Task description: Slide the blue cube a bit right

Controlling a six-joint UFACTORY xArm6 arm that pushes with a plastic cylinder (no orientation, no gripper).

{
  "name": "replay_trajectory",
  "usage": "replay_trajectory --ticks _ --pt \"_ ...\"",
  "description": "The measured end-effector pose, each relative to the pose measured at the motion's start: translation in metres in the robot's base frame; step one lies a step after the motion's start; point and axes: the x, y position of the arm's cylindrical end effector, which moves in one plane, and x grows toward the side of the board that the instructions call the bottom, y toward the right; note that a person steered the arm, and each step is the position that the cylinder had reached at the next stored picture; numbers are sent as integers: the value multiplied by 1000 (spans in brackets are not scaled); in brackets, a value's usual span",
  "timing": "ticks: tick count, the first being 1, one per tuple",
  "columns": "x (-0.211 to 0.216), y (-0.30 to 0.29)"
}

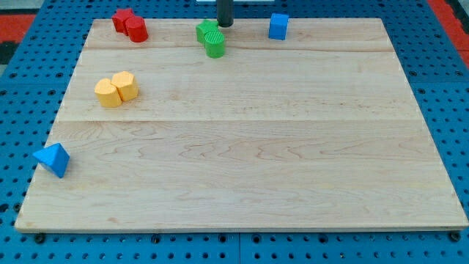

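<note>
Pale wooden desk, planks running across the view. On it I see: blue cube near the top edge; two green blocks touching, one star-like, one cylinder; two red blocks touching at top left; yellow heart against yellow hexagonal block; blue triangular block at the left edge.

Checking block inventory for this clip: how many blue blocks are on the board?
2: the blue cube near the view's top edge, and a blue triangular block at the lower left edge. None appears hidden.
</note>
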Motion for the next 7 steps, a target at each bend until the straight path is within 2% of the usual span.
replay_trajectory --ticks 5,7 --pt "0 30" --pt "15 68"
